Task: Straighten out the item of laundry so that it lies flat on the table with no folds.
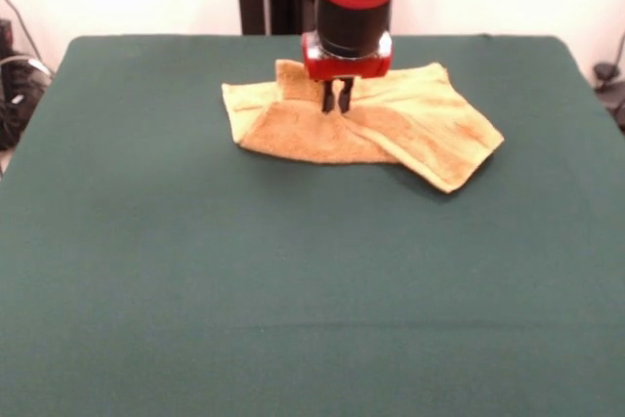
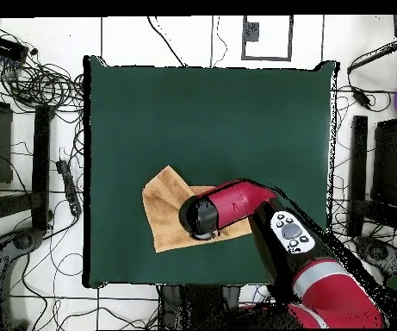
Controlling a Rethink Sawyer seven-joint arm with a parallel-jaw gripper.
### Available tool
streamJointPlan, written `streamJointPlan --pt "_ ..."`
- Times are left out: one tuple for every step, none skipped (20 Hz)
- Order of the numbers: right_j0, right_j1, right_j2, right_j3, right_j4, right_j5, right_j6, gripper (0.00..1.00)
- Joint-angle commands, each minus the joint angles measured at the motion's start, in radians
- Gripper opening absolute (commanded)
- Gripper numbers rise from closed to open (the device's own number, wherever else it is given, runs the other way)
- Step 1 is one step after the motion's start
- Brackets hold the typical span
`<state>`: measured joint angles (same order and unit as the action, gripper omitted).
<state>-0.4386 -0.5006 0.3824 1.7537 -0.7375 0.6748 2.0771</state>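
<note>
The golden-tan towel (image 1: 391, 124) lies crumpled on the far middle of the dark green table (image 1: 293, 290), with one flap folded over its front left part and a corner sticking out at the right. My gripper (image 1: 336, 104) comes straight down onto the towel's middle. Its dark fingers (image 1: 344, 95) stand close together and pinch a ridge of cloth. In the overhead view the towel (image 2: 163, 211) shows to the left of the arm's wrist (image 2: 203, 215), which hides the gripper and part of the cloth. The table (image 2: 210, 112) stretches well beyond the towel.
The red and black arm (image 2: 296, 241) reaches in from the bottom right of the overhead view. Cables and equipment (image 2: 29, 86) lie on the floor around the table. The table's edges are far from the towel except the one nearest the robot's base.
</note>
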Motion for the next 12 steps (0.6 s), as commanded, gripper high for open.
streamJointPlan --pt "0.02 -0.089 0.138 -0.128 0.104 0.03 -0.078 0.0" --pt "0.02 -0.1 0.137 -0.121 0.113 0.037 -0.078 0.0" --pt "0.021 -0.108 0.136 -0.116 0.12 0.045 -0.08 0.0" --pt "0.02 -0.115 0.136 -0.112 0.125 0.048 -0.085 0.0" --pt "0.02 -0.116 0.135 -0.114 0.127 0.048 -0.09 0.0" --pt "0.022 -0.113 0.132 -0.119 0.127 0.048 -0.094 0.0" --pt "0.023 -0.11 0.131 -0.125 0.129 0.052 -0.103 0.0" --pt "0.028 -0.111 0.124 -0.13 0.127 0.053 -0.103 0.0" --pt "0.032 -0.113 0.121 -0.133 0.128 0.057 -0.105 0.0" --pt "0.035 -0.116 0.117 -0.135 0.129 0.06 -0.105 0.0" --pt "0.037 -0.117 0.117 -0.138 0.13 0.064 -0.109 0.0" --pt "0.04 -0.115 0.118 -0.144 0.127 0.063 -0.115 0.0"
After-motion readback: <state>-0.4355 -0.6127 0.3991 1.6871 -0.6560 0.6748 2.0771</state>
